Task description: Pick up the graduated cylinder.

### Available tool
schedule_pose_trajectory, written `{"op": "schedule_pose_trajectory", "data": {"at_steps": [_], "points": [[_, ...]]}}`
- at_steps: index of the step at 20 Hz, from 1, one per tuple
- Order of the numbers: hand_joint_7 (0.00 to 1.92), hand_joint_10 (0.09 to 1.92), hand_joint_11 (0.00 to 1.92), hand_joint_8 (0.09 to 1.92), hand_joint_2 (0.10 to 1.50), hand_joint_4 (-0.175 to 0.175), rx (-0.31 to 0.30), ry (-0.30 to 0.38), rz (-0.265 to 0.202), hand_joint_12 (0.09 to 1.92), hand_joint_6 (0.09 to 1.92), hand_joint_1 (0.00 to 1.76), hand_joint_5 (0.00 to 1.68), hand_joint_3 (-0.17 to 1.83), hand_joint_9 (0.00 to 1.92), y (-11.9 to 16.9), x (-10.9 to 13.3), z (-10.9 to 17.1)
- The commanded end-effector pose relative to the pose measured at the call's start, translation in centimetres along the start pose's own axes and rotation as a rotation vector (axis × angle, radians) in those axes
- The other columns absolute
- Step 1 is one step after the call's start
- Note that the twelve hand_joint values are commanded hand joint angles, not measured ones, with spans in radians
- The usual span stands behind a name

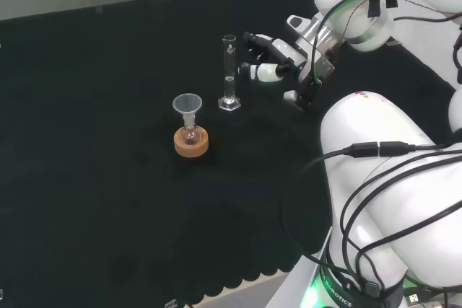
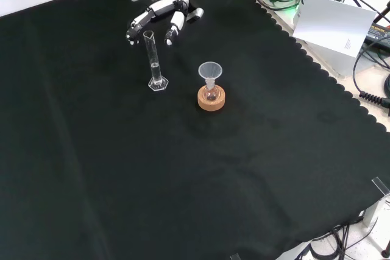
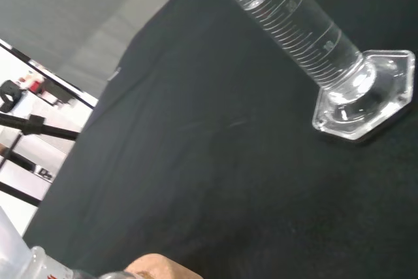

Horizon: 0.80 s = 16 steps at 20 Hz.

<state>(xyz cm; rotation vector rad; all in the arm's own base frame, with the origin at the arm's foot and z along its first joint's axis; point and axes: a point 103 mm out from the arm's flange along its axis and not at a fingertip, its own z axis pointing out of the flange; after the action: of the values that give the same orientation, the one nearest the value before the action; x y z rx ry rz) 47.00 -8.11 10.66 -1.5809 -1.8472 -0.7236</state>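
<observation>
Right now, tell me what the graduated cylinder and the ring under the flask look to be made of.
Graduated cylinder: clear glass or plastic, glossy; the cloth shows through its wall, and the hexagonal foot glints in the wrist view. Which of the two I cannot tell.
Ring under the flask: looks like cork, matte tan with no shine.

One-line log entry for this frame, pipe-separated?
phase: approach | hand: open, beside cylinder, no contact | graduated cylinder: upright on cloth | funnel in flask on cork ring: untouched
</observation>
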Motion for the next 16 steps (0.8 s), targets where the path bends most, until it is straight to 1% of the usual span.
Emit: {"op": "schedule_pose_trajectory", "data": {"at_steps": [1, 8, 13, 16], "points": [[0.22, 0.63, 0.14, 0.62, 0.99, -0.02, -0.016, 0.074, -0.031, 1.37, 0.09, 0.9, 0.3, -0.17, 0.39, 0.9, -0.4, 1.2], [0.25, 0.62, 0.19, 0.61, 0.99, -0.015, -0.032, 0.125, -0.076, 1.36, 0.09, 0.9, 0.3, -0.17, 0.42, 1.4, 0.1, 2.1], [0.27, 0.61, 0.24, 0.6, 0.97, -0.013, -0.017, 0.162, -0.112, 1.35, 0.09, 0.93, 0.31, -0.17, 0.46, 1.9, 0.6, 2.9], [0.27, 0.61, 0.28, 0.6, 0.97, -0.013, -0.018, 0.182, -0.123, 1.34, 0.09, 0.94, 0.31, -0.17, 0.5, 2.3, 0.7, 3.4]]}}
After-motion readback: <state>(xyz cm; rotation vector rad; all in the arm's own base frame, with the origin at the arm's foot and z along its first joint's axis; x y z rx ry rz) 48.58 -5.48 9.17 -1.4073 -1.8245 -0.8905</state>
